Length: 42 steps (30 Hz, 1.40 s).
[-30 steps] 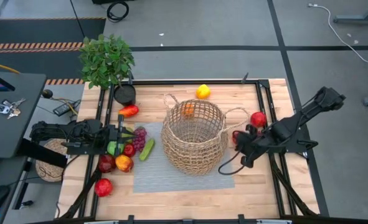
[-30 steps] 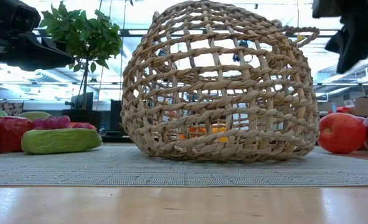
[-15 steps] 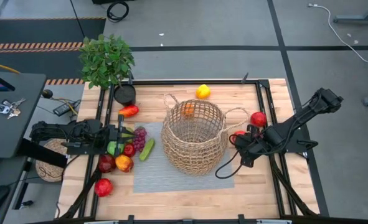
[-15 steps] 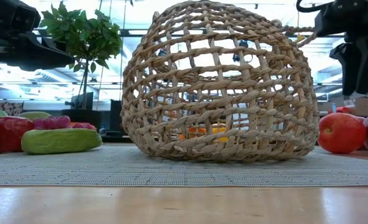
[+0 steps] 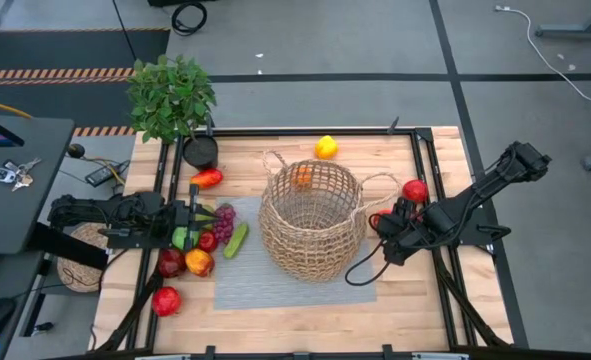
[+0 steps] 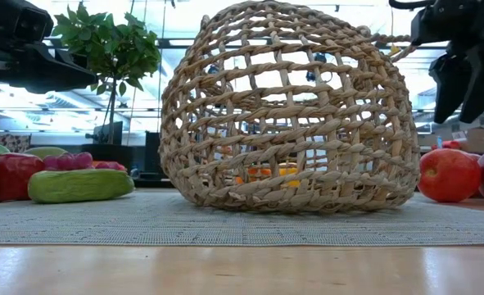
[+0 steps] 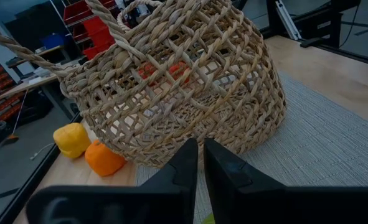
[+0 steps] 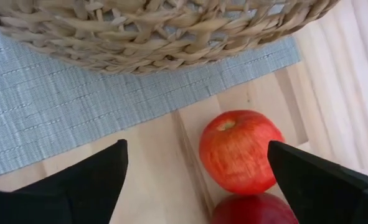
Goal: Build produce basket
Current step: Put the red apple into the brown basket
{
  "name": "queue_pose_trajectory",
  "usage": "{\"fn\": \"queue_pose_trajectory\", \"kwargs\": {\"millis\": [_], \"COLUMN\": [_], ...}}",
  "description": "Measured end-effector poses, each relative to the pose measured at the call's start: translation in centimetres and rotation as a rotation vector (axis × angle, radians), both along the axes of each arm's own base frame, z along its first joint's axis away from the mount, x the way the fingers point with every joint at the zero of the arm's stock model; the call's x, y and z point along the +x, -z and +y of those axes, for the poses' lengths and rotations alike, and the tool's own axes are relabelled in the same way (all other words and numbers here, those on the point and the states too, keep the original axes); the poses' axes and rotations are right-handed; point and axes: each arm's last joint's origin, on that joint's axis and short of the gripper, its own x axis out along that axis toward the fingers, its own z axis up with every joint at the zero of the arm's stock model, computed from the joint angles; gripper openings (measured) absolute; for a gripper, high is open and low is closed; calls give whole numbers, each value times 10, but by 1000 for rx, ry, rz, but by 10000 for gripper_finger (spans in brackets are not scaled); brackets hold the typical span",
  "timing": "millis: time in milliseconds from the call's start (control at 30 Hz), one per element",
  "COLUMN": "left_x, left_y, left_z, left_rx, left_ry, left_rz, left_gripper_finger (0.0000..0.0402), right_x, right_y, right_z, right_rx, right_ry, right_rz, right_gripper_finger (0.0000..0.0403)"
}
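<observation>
The tan wicker basket [image 5: 312,222] rests on a grey mat [image 5: 237,285], its mouth tipped toward the far edge. An orange [image 5: 302,177] and a yellow bell pepper [image 5: 325,147] lie behind it. My right gripper [image 5: 383,230] hovers open over a red apple [image 8: 240,151] right of the basket, its fingers wide on either side and clear of it. A second red apple [image 5: 415,190] lies farther right. My left gripper [image 5: 197,216] is shut and holds nothing. It hangs above the produce pile on the left: grapes [image 5: 224,217], cucumber [image 5: 235,240] and several apples.
A potted plant [image 5: 172,95] in a black pot [image 5: 201,151] stands at the far left corner, with a red-orange pepper [image 5: 206,178] beside it. A red apple [image 5: 166,300] lies near the front left. Black frame rails [image 5: 423,160] border the table.
My right gripper has opened wide. It has also shifted a little toward the far edge and come down over the red apple. The basket and the produce have stayed where they were.
</observation>
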Motion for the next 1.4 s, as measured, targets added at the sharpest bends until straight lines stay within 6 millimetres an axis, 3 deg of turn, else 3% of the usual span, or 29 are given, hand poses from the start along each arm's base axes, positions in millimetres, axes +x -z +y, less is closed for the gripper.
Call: {"fn": "queue_pose_trajectory", "kwargs": {"millis": [1400], "left_x": [0], "left_y": [0], "left_z": [0], "left_rx": [0], "left_ry": [0], "left_rz": [0], "left_gripper_finger": [29], "right_x": [1], "right_y": [0], "right_z": [-3], "right_rx": [5], "right_ry": [28], "right_rz": [0], "right_gripper_finger": [393]}}
